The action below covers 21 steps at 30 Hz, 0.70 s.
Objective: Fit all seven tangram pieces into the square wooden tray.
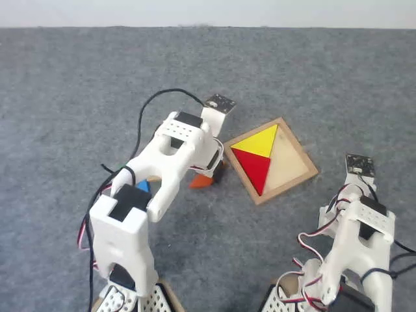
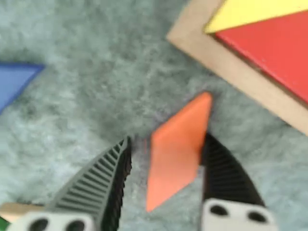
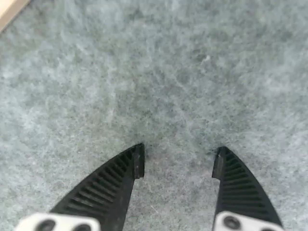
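An orange parallelogram piece lies on the grey carpet between the fingers of my left gripper. The gripper is open, with one finger against the piece and a small gap at the other. In the high view the orange piece sits just off the near-left edge of the square wooden tray. The tray holds a yellow triangle and a red triangle. A blue piece lies under the left arm. My right gripper is open above bare carpet, to the near right of the tray.
The tray's wooden rim is close beyond the orange piece, and the blue piece lies off to the side. A corner of the tray shows in the right wrist view. The right arm stands at the near right.
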### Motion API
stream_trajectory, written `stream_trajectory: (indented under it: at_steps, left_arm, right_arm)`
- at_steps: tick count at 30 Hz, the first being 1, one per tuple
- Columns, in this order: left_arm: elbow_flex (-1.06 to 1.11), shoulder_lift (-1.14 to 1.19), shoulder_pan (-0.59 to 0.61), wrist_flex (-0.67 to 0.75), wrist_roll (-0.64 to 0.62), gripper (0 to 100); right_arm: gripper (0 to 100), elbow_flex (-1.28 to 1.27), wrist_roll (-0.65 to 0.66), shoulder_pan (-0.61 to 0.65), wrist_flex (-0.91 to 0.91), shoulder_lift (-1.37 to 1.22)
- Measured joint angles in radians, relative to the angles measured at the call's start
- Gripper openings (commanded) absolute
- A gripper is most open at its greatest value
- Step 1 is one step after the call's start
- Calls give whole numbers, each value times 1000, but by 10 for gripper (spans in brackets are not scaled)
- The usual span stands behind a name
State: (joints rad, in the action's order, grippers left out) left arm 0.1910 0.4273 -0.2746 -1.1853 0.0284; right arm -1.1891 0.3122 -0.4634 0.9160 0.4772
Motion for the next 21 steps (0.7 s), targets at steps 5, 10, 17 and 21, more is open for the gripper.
stream_trajectory:
  at_steps: [5,10,17,21]
  left_arm:
    - [-17,-2,-3,-40,-11,11]
    - [-48,2,0,-80,-43,12]
    - [-290,5,-63,-262,-160,12]
    - [-479,23,-158,-327,-244,12]
  right_arm:
    - [251,0,0,0,0,0]
    - [251,-2,0,0,-6,0]
    - [250,-3,0,0,-8,0]
    - [250,-3,0,0,-8,0]
